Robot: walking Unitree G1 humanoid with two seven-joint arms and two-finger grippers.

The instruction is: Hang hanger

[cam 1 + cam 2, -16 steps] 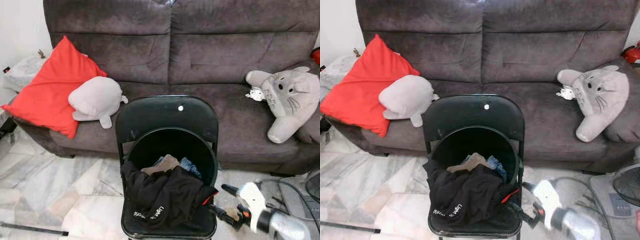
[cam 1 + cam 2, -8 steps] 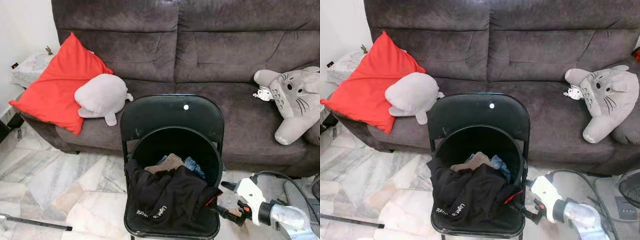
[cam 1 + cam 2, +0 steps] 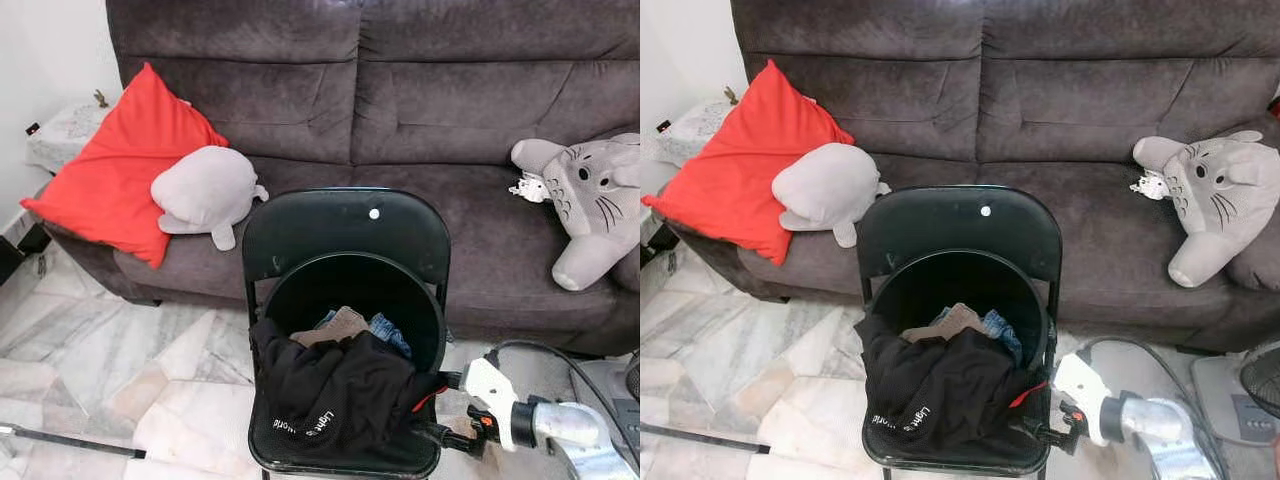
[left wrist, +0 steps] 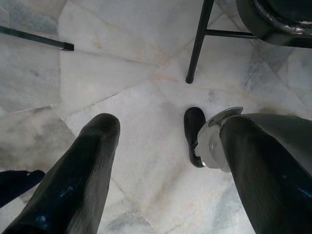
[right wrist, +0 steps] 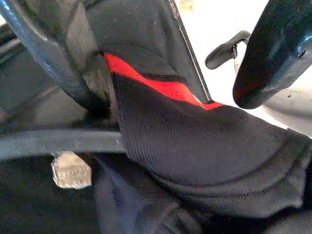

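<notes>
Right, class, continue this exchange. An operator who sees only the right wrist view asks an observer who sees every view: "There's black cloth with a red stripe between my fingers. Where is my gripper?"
Observer: The right gripper is open at the right edge of the black chair, against the black garment.
Operator: Where does that garment lie?
Observer: It spills over the front rim of a round black basket that stands on the chair's seat.
Operator: And my other arm?
Observer: The left gripper hangs open above the marble floor.
</notes>
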